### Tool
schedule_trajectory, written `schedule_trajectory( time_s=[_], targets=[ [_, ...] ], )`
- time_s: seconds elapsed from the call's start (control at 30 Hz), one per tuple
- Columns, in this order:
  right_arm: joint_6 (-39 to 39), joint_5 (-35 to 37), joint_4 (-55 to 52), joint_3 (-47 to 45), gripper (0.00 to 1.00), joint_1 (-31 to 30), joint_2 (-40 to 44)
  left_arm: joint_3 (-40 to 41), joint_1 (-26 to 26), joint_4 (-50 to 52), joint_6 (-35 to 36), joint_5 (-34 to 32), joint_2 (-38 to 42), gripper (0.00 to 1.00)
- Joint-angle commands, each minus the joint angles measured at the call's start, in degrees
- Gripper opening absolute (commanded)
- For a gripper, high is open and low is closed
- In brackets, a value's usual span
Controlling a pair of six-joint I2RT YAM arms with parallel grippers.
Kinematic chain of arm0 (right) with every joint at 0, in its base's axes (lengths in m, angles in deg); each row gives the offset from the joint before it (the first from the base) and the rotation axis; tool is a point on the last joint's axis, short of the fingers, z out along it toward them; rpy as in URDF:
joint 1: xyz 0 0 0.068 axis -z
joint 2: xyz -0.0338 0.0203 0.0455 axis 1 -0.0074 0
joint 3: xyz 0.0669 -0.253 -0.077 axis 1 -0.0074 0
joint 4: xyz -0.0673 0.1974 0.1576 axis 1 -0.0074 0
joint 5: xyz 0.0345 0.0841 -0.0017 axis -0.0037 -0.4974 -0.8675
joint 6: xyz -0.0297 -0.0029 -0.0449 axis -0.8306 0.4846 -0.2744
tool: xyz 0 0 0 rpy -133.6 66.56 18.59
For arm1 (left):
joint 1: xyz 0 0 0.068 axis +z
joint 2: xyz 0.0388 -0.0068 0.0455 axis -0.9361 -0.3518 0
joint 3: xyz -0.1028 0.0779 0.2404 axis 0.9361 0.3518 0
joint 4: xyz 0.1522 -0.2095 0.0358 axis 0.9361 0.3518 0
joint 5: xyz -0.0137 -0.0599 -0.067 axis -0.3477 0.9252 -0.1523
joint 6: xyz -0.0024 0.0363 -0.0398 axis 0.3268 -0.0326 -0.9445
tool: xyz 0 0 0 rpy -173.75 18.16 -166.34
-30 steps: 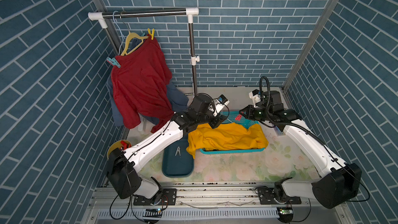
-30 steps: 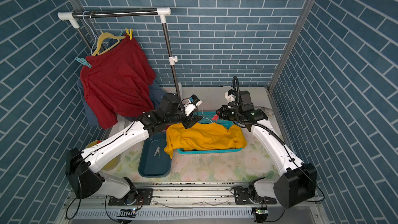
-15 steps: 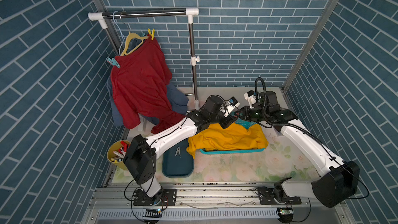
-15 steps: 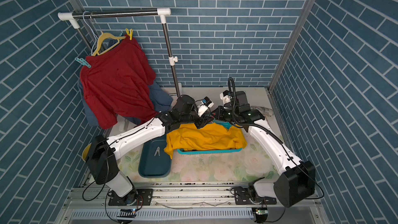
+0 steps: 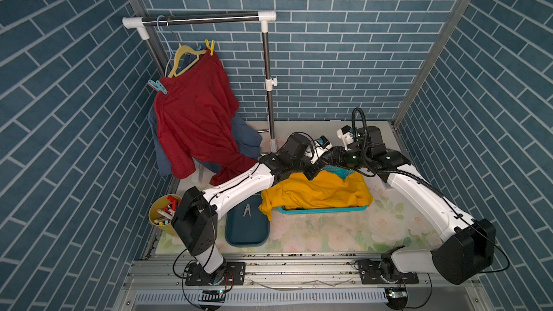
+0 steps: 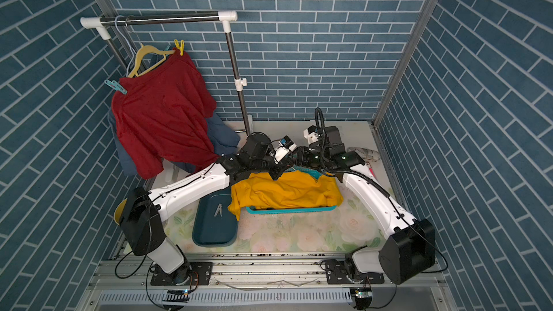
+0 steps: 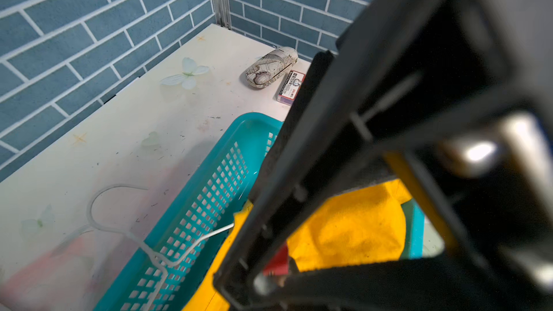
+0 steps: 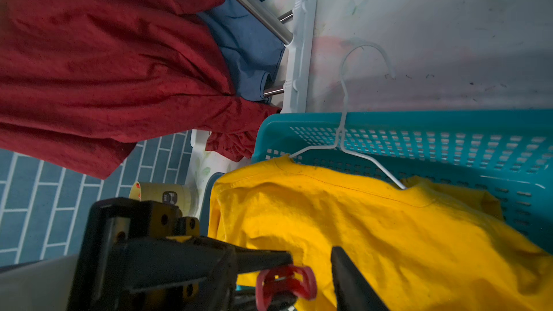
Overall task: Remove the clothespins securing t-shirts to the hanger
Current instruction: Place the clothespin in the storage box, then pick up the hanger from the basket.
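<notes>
Over the back rim of the teal basket (image 5: 323, 209) my two grippers meet tip to tip. My left gripper (image 5: 324, 158) (image 7: 273, 270) is shut on a red clothespin (image 8: 284, 287) (image 7: 275, 261). My right gripper (image 5: 333, 157) is open, one of its fingers (image 8: 344, 276) standing clear of the pin. An orange-yellow t-shirt (image 5: 317, 192) on a white wire hanger (image 8: 344, 133) lies in the basket. The dark red t-shirt (image 5: 194, 115) hangs on a yellow hanger (image 5: 182, 61), held by a yellow clothespin (image 5: 210, 46) and a teal one (image 5: 157, 86). A slate blue t-shirt (image 5: 245, 136) hangs behind it.
A grey-white clothespin (image 5: 247, 211) lies in the dark teal tray (image 5: 248, 234). A yellow cup of markers (image 5: 163, 213) stands at the left edge. The rack's pole (image 5: 269, 85) rises behind the basket. A glasses case (image 7: 270, 67) and a small box (image 7: 288, 86) lie at the back right.
My left arm swung right to meet the right gripper over the basket. Its jaws closed on the red clothespin, and the right jaws opened off it.
</notes>
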Motion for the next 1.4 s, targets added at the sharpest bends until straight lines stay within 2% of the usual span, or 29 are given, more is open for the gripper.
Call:
schedule_trajectory(
  time_s=[0.0, 0.17, 0.33, 0.4, 0.57, 0.7, 0.77, 0.93, 1.03, 1.13, 1.27, 1.37],
  targets=[
    [-1.31, 1.97, -2.31, 3.17, 0.58, -0.46, -0.29, 1.65, 0.44, 3.34, 0.30, -3.52, 3.99, 0.09],
    [-6.43, 7.89, -8.12, 6.92, 0.59, -0.44, -1.81, 7.12, 4.58, 9.41, 0.39, -11.12, 11.77, 0.09],
    [-8.20, 6.50, -12.98, 10.68, 0.59, -0.51, -7.44, 13.85, 14.03, 16.73, -5.93, -16.44, 21.03, 0.09],
    [-8.20, 6.28, -13.66, 11.64, 0.57, -0.57, -9.46, 18.05, 16.24, 17.87, -8.31, -18.21, 25.27, 0.10],
    [-9.16, 9.91, -15.42, 14.13, 0.56, -2.38, -13.62, 28.99, 16.97, 19.14, -14.14, -22.85, 34.58, 0.14],
    [-10.91, 10.24, -18.31, 17.28, 0.56, -3.90, -17.65, 34.06, 17.04, 20.35, -17.39, -25.58, 39.99, 0.16],
    [-11.44, 9.53, -19.46, 18.58, 0.56, -4.16, -19.73, 35.24, 17.02, 20.72, -17.80, -27.17, 42.37, 0.20],
    [-12.16, 8.74, -22.27, 22.63, 0.56, -4.67, -24.36, 35.52, 17.03, 20.84, -16.96, -30.82, 45.33, 0.42],
    [-11.77, 10.32, -23.41, 24.52, 0.56, -5.11, -26.03, 35.00, 17.03, 20.98, -15.44, -31.57, 45.19, 0.49],
    [-11.54, 12.01, -24.94, 26.55, 0.56, -5.58, -27.63, 34.16, 17.06, 20.53, -13.79, -31.32, 44.52, 0.51],
    [-11.98, 12.87, -27.55, 29.47, 0.56, -6.05, -30.34, 32.05, 17.19, 15.54, -8.59, -24.34, 41.84, 0.51],
    [-12.42, 12.96, -29.29, 31.71, 0.56, -6.28, -32.43, 26.54, 17.24, 14.65, -5.18, -18.39, 36.10, 0.51]
  ],
)
